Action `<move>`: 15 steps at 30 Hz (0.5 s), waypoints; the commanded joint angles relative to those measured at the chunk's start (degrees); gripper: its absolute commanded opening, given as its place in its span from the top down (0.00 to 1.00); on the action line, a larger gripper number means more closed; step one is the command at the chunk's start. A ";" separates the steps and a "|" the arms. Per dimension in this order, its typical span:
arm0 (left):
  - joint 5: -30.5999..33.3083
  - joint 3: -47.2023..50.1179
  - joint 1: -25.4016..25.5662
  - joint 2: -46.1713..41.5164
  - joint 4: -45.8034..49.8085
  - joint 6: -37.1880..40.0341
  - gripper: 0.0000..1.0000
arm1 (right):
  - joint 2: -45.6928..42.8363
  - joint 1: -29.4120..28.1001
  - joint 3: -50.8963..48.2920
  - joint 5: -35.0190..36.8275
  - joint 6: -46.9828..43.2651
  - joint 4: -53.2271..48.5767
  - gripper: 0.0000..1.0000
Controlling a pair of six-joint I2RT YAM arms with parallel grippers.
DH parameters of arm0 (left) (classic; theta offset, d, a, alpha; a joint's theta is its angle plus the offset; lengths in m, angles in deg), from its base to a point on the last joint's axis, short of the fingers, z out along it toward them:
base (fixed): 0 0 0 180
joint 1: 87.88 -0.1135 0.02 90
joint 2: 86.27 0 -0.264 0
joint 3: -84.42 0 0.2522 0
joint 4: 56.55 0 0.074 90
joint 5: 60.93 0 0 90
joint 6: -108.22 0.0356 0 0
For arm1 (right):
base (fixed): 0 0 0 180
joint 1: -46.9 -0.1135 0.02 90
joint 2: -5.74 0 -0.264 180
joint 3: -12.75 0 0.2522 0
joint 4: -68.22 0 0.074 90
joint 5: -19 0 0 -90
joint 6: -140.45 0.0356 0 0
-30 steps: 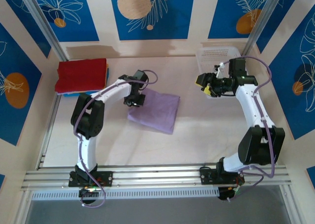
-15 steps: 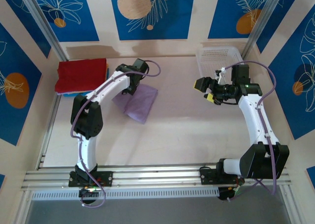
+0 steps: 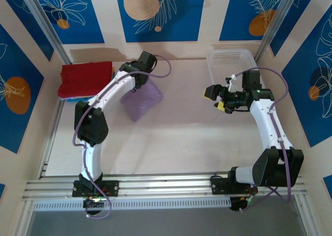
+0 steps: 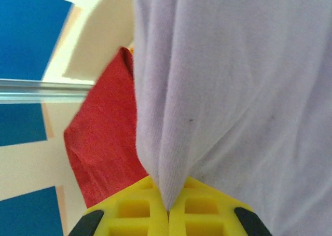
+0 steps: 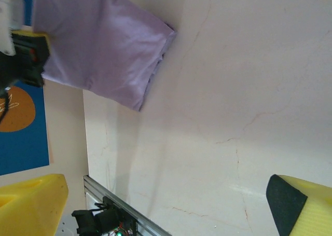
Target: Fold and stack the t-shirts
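Note:
A folded lavender t-shirt (image 3: 140, 100) hangs above the table near the back, left of centre. My left gripper (image 3: 137, 88) is shut on its upper edge; the cloth (image 4: 218, 85) runs down between the yellow pads (image 4: 129, 210). The same shirt (image 5: 104, 44) is in the right wrist view, lifted off the tabletop. A stack of folded t-shirts with a red one (image 3: 85, 78) on top lies at the back left; its red cloth (image 4: 104, 142) sits just beyond the held shirt. My right gripper (image 3: 213, 98) stands open and empty over the right half of the table.
A white perforated basket (image 3: 231, 59) stands at the back right, behind my right arm. Metal posts (image 3: 49, 31) rise at the back corners. The aluminium rail (image 3: 166, 186) with both arm bases runs along the near edge.
My left gripper has carried the lavender shirt up and back-left toward the red stack, off the table. My right gripper has opened wide and drifted slightly toward the near edge.

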 commanded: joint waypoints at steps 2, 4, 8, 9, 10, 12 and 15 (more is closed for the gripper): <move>0.80 -7.30 -1.94 -0.74 -0.06 1.95 1.00 | 0.26 -0.10 -0.75 -0.44 -0.80 0.53 0.01; 0.17 -9.72 -2.40 -0.27 1.27 1.56 1.00 | 0.62 -0.10 -0.80 0.51 -1.00 0.69 0.01; 0.68 -15.84 -3.25 1.83 5.04 1.13 1.00 | 1.47 -0.10 -0.58 0.45 -1.28 1.04 0.01; 0.63 -17.65 -3.67 2.50 6.08 0.98 1.00 | 1.61 -0.10 -0.50 0.49 -1.22 1.15 0.01; 0.38 -19.57 -4.18 3.14 7.00 0.70 1.00 | 1.69 -0.14 -0.49 0.44 -1.33 1.25 0.01; -0.63 -23.78 -5.28 4.47 9.16 -0.38 1.00 | 1.94 -0.19 -0.24 0.55 -1.33 1.12 0.01; -1.41 -30.70 -6.83 6.69 12.38 -2.28 1.00 | 2.11 -0.28 -0.12 0.64 -1.38 1.07 0.01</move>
